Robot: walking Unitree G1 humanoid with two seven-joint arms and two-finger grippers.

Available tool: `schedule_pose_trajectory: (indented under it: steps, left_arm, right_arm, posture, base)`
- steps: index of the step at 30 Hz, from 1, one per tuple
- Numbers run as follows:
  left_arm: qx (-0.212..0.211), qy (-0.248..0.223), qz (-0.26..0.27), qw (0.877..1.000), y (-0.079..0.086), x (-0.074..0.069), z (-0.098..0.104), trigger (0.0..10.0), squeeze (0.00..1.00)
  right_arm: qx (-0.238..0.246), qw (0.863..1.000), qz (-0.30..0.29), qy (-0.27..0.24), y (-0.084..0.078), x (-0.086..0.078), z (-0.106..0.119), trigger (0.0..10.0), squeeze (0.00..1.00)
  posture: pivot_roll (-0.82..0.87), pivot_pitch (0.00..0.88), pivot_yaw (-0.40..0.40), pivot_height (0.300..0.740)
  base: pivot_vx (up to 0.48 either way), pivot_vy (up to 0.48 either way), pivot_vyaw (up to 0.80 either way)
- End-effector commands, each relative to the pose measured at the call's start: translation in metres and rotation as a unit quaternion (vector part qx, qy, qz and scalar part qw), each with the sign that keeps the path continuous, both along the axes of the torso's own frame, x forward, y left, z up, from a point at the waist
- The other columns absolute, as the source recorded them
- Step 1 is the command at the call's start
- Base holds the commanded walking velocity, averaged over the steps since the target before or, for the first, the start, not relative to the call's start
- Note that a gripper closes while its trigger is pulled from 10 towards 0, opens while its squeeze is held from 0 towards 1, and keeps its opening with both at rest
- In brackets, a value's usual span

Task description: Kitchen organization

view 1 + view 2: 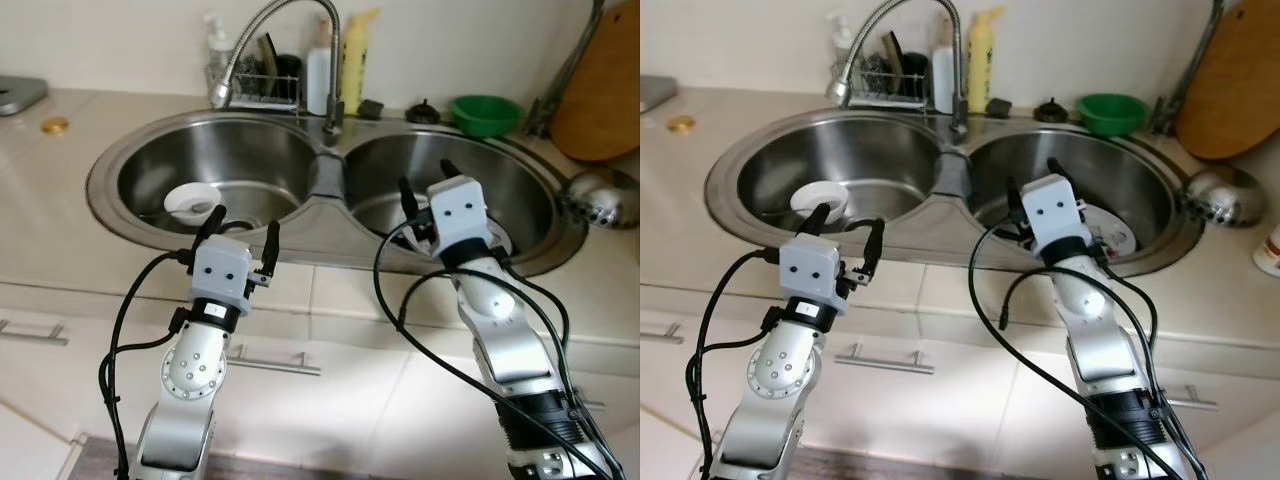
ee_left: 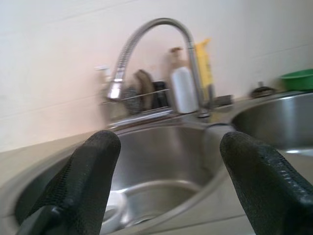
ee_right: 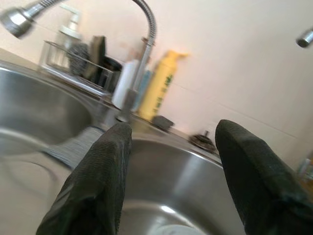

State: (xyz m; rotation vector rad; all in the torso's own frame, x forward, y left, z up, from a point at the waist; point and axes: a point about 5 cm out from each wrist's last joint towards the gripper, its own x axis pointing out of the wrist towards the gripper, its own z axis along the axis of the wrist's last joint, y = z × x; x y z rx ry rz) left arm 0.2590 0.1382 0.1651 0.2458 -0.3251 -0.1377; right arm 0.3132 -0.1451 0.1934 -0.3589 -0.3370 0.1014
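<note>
both arms up at the double sink [image 1: 120, 160], nothing grasped. left gripper [image 1: 240, 243] spread wide and empty, a white dish [image 1: 192, 203] just beyond it in the basin. right gripper [image 1: 425, 195] also parted and empty, over a plate [image 1: 1120, 238] (mostly hidden). organizing looks barely begun. no readable labels on the yellow bottle [image 1: 355, 60].

Left basin [image 1: 250, 160] mostly free bar white dish [image 1: 190, 203]; faucet [image 1: 285, 40] arcs overhead; right basin [image 1: 520, 190] holds plate, prob.
</note>
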Motion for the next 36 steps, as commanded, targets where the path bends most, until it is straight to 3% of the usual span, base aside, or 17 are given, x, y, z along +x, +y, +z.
schedule_pose_trajectory:
  steps: [1,9,18,36]
  left_arm:
    - [0.003,-0.002,0.000,1.000,0.002,-0.001,0.002,10.0,0.00]
    - [0.002,-0.003,-0.002,1.000,0.002,-0.001,0.002,10.0,0.00]
    - [0.002,-0.005,-0.002,1.000,0.003,-0.001,0.002,10.0,0.00]
    - [0.008,-0.016,-0.003,1.000,0.001,-0.001,0.004,10.0,0.00]
  right_arm:
    - [0.001,1.000,0.002,-0.011,0.005,-0.005,0.006,10.0,0.00]
    - [-0.003,1.000,0.000,0.003,0.011,-0.019,-0.003,10.0,0.00]
    - [-0.003,1.000,-0.013,0.016,0.010,-0.023,-0.006,10.0,0.00]
    - [-0.001,0.998,-0.061,-0.005,-0.003,-0.033,-0.001,10.0,0.00]
  posture:
    - [0.07,0.000,-0.061,0.740]
    - [0.07,0.000,-0.063,0.740]
    - [0.07,0.000,-0.061,0.740]
    - [0.05,0.000,-0.063,0.740]
  base:
    - [0.000,0.480,0.00]
    - [0.000,0.480,0.00]
    - [0.000,0.463,-0.07]
    - [0.000,0.000,-0.80]
